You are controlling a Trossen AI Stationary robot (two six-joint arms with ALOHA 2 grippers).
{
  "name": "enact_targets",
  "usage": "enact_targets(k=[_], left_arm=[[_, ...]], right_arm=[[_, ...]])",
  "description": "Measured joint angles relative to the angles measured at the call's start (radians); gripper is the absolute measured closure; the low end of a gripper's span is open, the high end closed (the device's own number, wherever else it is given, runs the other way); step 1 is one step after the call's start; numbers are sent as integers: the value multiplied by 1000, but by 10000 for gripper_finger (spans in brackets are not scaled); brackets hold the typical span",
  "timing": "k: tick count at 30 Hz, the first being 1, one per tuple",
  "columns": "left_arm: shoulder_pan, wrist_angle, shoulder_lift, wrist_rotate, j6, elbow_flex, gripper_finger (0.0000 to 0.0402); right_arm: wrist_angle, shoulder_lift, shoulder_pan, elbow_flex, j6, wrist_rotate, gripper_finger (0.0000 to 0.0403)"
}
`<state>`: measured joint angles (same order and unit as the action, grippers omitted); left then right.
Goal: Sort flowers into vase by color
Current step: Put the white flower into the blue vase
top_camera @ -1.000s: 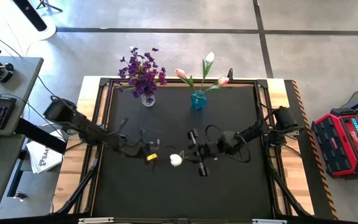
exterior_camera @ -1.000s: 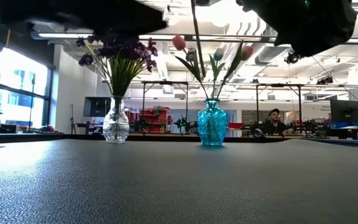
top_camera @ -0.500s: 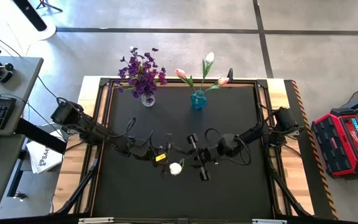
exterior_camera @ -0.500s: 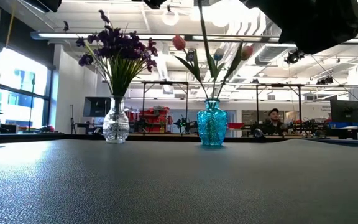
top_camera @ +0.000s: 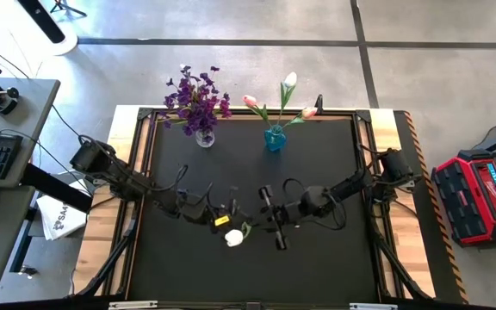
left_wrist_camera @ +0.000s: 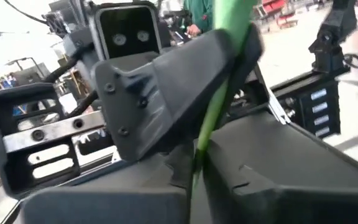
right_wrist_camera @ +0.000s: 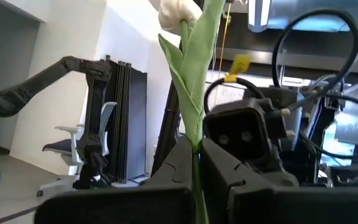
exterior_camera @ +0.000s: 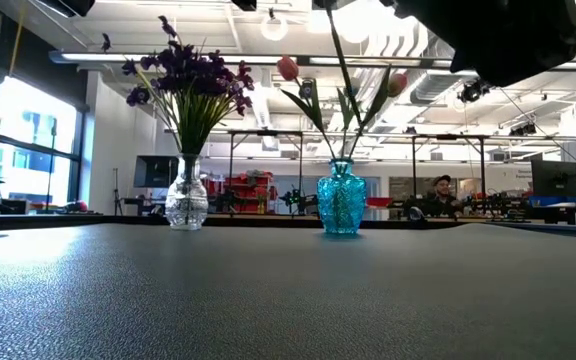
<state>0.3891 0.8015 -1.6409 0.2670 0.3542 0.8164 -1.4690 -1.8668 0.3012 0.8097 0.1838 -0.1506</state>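
Both arms are dark, jointed and draped with looping black cables. The left gripper (top_camera: 233, 217) carries a yellow tag; its fingers (left_wrist_camera: 166, 93) are black, screw-studded plastic.

A white tulip (top_camera: 233, 238) is hanging above the table, its green stem pinched between both grippers' shut fingers. Purple sprigs (top_camera: 195, 101) are standing in a clear vase (top_camera: 204, 137), pink and white tulips (top_camera: 275, 102) in a blue vase (top_camera: 274, 139), well beyond both grippers.

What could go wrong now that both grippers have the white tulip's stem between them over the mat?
1. The left gripper and right gripper are both shut on the white tulip; pulling apart could bend or snap the thin stem.
2. If the right one releases too early, the bloom may swing or slip.
3. The teal vase already holds three tulips; inserting another could tip it.
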Motion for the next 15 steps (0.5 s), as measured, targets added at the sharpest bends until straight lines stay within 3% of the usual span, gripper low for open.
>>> enact_targets(k=[3, 6, 11, 15], left_arm=[[8, -27, 0, 32, 9, 0, 395], [15, -65, 0, 89, 6, 0, 392], [8, -149, 3, 212, -53, 0, 399], [-19, -173, 6, 214, -93, 2, 399]], right_arm=[[42, 2, 5, 0, -1, 42, 402], [174, 36, 23, 0, 14, 153, 389], [575, 166, 74, 0, 25, 455, 328], [785, 263, 117, 0, 7, 601, 273]])
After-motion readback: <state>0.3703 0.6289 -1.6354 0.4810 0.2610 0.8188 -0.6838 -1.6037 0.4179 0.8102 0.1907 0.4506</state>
